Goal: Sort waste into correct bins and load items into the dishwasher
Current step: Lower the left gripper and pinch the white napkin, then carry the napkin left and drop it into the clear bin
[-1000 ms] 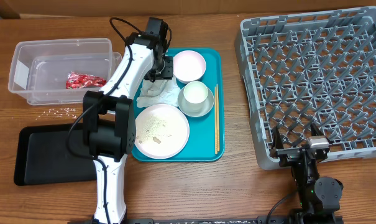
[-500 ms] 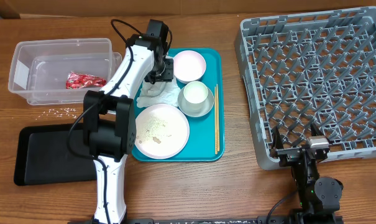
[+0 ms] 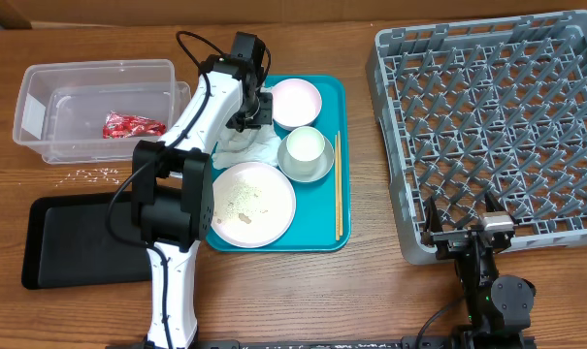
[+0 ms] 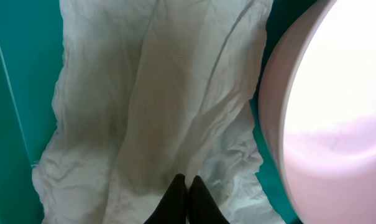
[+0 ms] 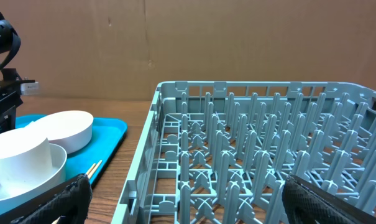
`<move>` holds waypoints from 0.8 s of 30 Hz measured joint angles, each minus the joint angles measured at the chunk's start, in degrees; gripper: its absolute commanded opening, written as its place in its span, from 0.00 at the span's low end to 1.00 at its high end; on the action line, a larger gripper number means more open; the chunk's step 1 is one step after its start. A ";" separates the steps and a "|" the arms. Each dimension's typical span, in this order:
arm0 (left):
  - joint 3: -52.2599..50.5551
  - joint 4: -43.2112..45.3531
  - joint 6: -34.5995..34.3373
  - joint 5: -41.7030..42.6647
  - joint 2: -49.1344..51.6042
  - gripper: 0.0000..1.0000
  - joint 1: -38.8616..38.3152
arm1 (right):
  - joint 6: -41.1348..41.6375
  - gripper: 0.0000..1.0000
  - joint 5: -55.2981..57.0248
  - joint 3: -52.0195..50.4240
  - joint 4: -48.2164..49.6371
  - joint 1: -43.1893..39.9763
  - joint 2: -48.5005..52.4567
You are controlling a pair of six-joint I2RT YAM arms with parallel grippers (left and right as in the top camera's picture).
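Left jaws are clenched on a fold of the crumpled white paper napkin (image 4: pixel 156 93), soft and creased, which lies on the smooth teal tray (image 4: pixel 13 74) just beside the glossy round pink-white bowl (image 4: pixel 337 112). The pinch is probably meant to lift it to a bin. Right jaws are released and empty, near the pegged grey lattice dish rack (image 3: pixel 487 126).

The teal tray (image 3: pixel 324 208) is plain. Napkin (image 4: pixel 163 93) white, bowl (image 3: pixel 296 101) pale pink, plate (image 3: pixel 252 202) white with faint speckles. Right: grey lattice rack (image 3: pixel 497 126). Left: clear tub (image 3: pixel 84 102), red scrap (image 3: pixel 133 126), black tray (image 3: pixel 70 237).
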 measured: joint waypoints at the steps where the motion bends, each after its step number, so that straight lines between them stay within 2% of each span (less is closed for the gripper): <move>1: 0.09 -0.31 0.00 0.00 0.00 0.04 0.00 | 0.00 1.00 0.00 0.00 0.00 0.00 0.00; 8: 5.99 -4.28 -0.28 0.00 -0.26 0.04 0.20 | 0.00 1.00 -0.02 0.00 0.02 0.00 0.00; 14: 9.42 -5.49 -1.03 0.00 -4.39 0.04 1.99 | 0.02 1.00 -0.02 0.00 0.04 0.00 0.00; 24: 9.90 -7.10 -12.72 -1.44 -14.10 0.04 11.13 | -0.02 1.00 0.00 0.00 0.02 0.00 0.00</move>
